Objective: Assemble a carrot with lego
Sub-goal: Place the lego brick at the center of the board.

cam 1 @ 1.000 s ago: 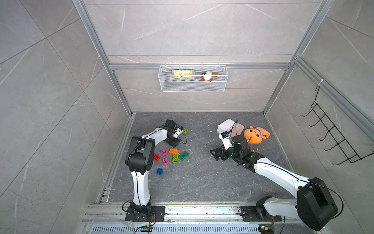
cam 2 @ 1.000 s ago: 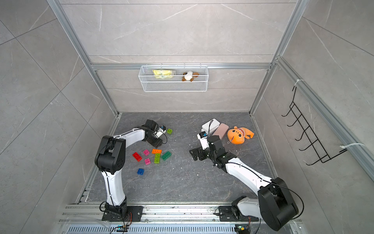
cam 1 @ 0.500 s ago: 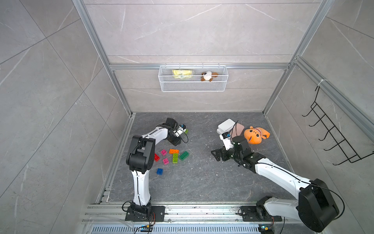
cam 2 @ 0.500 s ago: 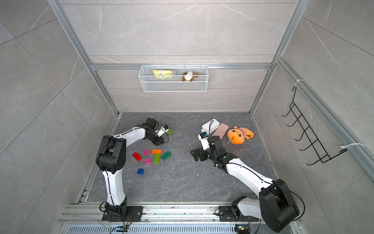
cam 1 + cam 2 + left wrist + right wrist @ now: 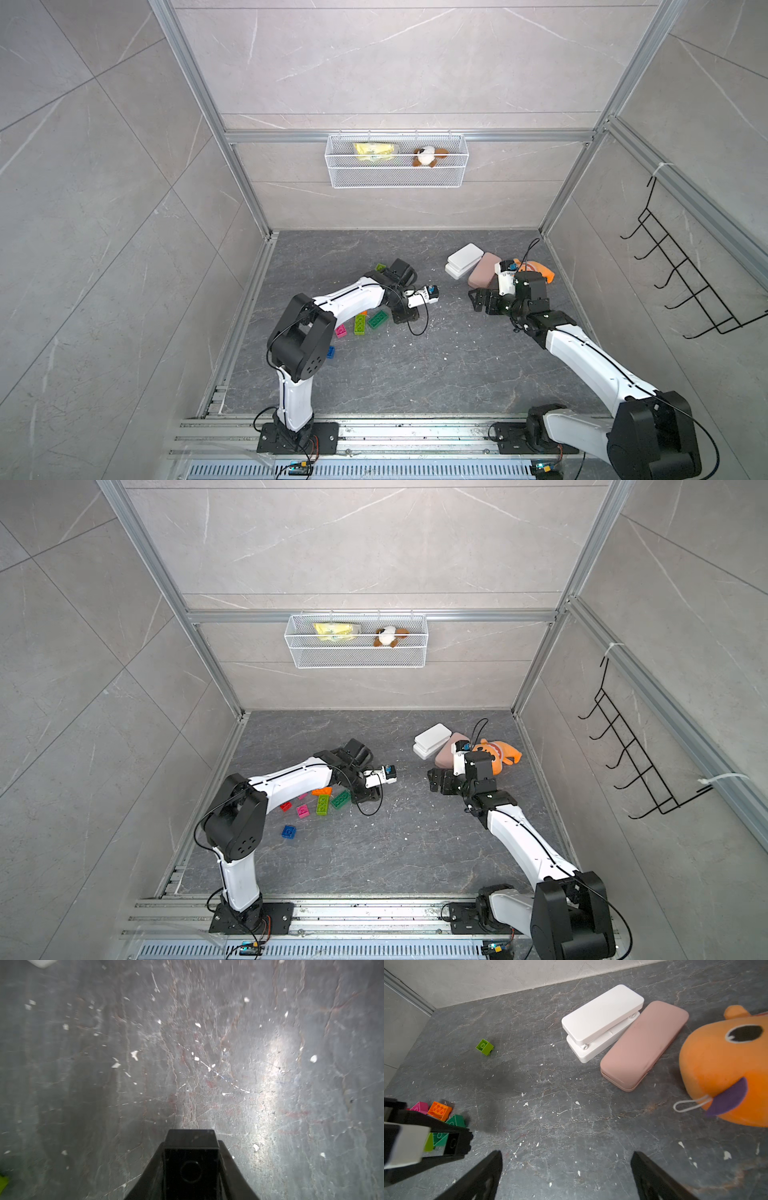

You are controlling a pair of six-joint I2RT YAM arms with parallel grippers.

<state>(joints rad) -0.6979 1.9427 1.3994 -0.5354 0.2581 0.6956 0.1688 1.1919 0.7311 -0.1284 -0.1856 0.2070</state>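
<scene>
The left wrist view shows the left gripper (image 5: 190, 1148) clamping a black brick (image 5: 191, 1167) (indistinct in both top views); the right gripper (image 5: 566, 1154) gapes wide.

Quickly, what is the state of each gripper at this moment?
Left gripper: closed, holding a small black plastic lego brick.
Right gripper: open, holding nothing.

A robotics lab test cell: grey stone-look wall panels (image 5: 374, 62) framed by aluminium extrusion posts (image 5: 193, 83). A white-and-black left robot arm (image 5: 345, 297) and matching right arm (image 5: 590, 357) are bolted to a metal base rail (image 5: 415, 434). A white wire basket (image 5: 395, 176) and a black wire hook rack (image 5: 681, 274) hang on the walls.
</scene>
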